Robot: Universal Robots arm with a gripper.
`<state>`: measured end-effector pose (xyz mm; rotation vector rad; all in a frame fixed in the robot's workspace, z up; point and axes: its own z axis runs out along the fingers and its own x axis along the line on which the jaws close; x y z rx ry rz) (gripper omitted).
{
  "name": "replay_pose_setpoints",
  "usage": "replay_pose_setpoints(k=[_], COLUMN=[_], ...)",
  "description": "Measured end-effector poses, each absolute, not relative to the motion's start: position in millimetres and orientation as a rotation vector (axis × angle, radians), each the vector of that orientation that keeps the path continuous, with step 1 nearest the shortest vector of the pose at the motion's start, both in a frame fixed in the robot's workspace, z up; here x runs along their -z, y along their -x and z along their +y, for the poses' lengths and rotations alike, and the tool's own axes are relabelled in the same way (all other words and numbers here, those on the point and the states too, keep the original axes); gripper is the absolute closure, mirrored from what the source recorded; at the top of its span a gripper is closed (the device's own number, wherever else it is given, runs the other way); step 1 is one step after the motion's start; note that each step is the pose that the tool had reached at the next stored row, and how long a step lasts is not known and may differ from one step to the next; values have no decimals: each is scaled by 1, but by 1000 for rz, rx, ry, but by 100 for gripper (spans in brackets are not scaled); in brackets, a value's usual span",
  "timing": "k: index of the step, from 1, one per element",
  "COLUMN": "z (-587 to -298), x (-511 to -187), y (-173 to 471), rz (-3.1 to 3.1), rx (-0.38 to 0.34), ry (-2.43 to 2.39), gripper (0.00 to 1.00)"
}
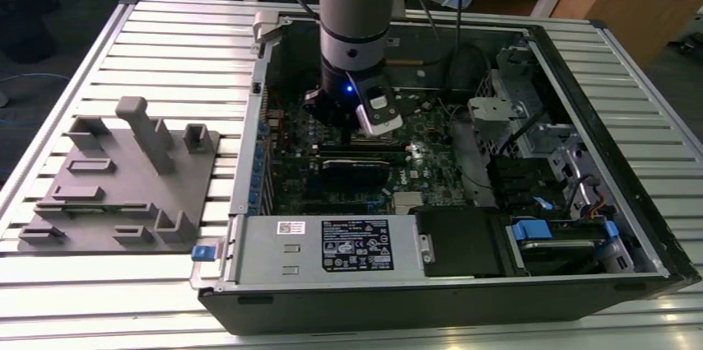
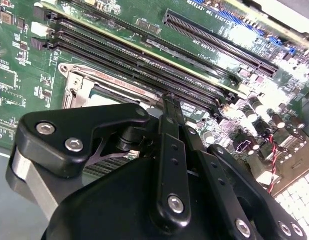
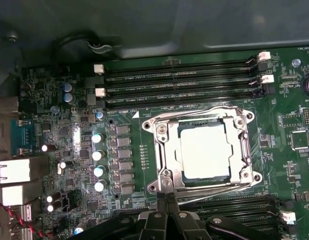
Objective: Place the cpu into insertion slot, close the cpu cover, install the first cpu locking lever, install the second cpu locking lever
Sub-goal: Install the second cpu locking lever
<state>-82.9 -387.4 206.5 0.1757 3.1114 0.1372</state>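
The cpu (image 3: 204, 152) lies flat in the insertion slot (image 3: 246, 150) on the green board, its pale metal top showing through the window of the cpu cover (image 3: 168, 150), which lies down over it. One wire locking lever (image 3: 204, 111) runs along the socket's side by the memory slots, and another lever (image 3: 214, 186) runs along the opposite side. My gripper (image 3: 167, 199) is shut, its black fingertips together right at the end of that second lever beside the socket's corner. In the second wrist view the gripper (image 2: 169, 100) points at the socket's edge (image 2: 79, 87). The exterior view has the gripper (image 1: 342, 137) low inside the case.
Long black memory slots (image 3: 179, 80) flank the socket, and a row of capacitors (image 3: 98, 155) stands beside it. The open computer case (image 1: 439, 301) holds a labelled power supply (image 1: 329, 247) and drive bays (image 1: 549, 235). A grey fixture (image 1: 121, 185) sits on the slatted table at the exterior view's left.
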Motion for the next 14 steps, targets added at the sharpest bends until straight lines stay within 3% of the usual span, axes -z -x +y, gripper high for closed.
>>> replay_pose_setpoints(k=[14], z=[-387], x=[-200], y=[87], rz=[3111], rx=[-166], ry=[-176], gripper=[90])
